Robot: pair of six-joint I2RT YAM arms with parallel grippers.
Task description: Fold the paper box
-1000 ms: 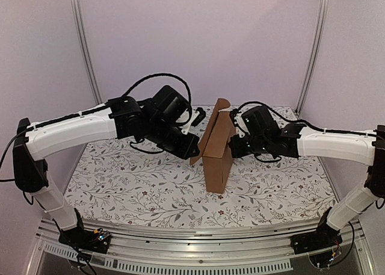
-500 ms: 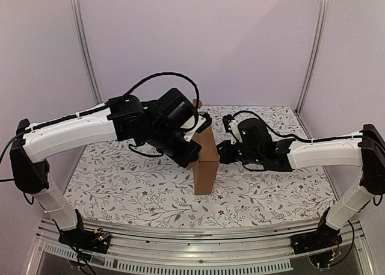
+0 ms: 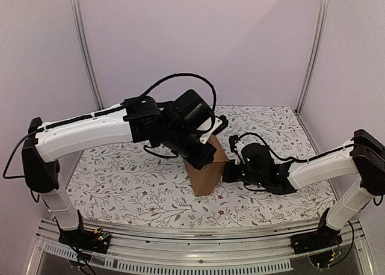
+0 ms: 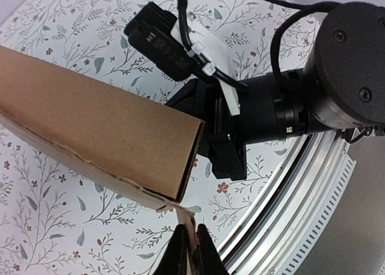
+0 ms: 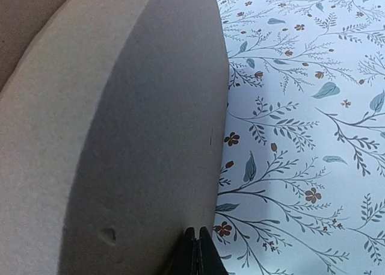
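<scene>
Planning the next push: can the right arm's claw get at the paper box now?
Likely yes: the shut right claw sits right at the side of the paper box, with nothing between them.

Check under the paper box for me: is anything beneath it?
Floral tablecloth shows along the near base of the paper box, and nothing pokes out there. The patch directly beneath it and its far side are covered, so I cannot tell what is there.
</scene>
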